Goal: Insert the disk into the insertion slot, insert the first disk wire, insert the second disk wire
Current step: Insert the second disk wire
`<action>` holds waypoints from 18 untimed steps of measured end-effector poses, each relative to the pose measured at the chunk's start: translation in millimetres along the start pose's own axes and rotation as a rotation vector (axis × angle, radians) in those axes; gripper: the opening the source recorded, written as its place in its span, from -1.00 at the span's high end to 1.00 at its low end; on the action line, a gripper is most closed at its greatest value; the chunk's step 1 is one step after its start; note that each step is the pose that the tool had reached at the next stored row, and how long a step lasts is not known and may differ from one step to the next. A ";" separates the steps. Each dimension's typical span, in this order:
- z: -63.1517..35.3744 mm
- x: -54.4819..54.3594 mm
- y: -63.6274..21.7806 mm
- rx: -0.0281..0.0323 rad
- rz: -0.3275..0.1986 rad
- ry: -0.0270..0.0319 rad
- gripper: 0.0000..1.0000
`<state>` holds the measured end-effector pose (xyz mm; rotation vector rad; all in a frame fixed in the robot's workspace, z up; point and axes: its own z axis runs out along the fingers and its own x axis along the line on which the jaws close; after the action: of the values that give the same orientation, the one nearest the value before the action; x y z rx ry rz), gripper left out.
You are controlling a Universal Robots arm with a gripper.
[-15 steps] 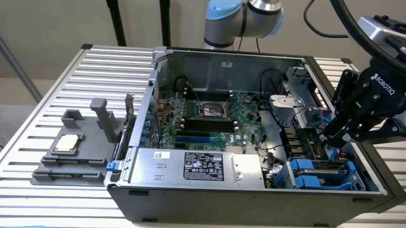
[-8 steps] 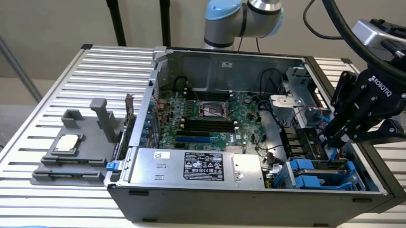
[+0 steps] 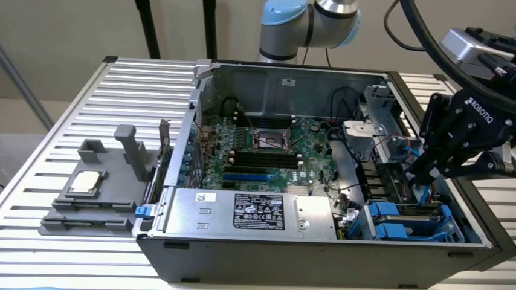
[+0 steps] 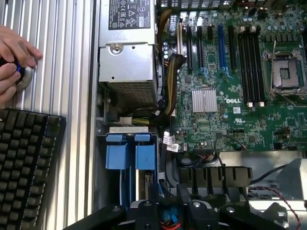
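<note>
The open computer case [image 3: 322, 254] lies on the slatted table. At its front corner on the exterior view's right sits the insertion slot [image 3: 453, 228], a grey cage with blue clips. The disk [image 3: 403, 219] lies in it with its blue carrier [image 4: 130, 154] facing up. My gripper [image 3: 421, 180] reaches down into the case just behind the cage. Its fingers [image 4: 154, 194] stand close together around a small blue disk wire connector [image 4: 168, 218]. A blue wire [image 3: 420, 194] hangs below the fingertips.
The silver power-supply box [image 3: 250, 211] fills the case's front, with the green motherboard [image 3: 270, 145] behind it. A grey fixture [image 3: 96, 193] holding a chip stands on the table at the exterior view's left. A person's hands [image 4: 12, 57] and a black keyboard [image 4: 26, 163] lie beside the case.
</note>
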<state>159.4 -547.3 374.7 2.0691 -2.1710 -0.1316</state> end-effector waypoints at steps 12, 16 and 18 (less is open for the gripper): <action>2.7 -1.7 11.8 0.0114 -0.001 -0.0005 0.66; 4.2 0.8 19.6 0.0131 -0.002 -0.0011 0.66; 5.1 1.5 19.3 0.0131 -0.002 -0.0018 0.66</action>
<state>139.4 -548.1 372.8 2.0792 -2.1765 -0.1199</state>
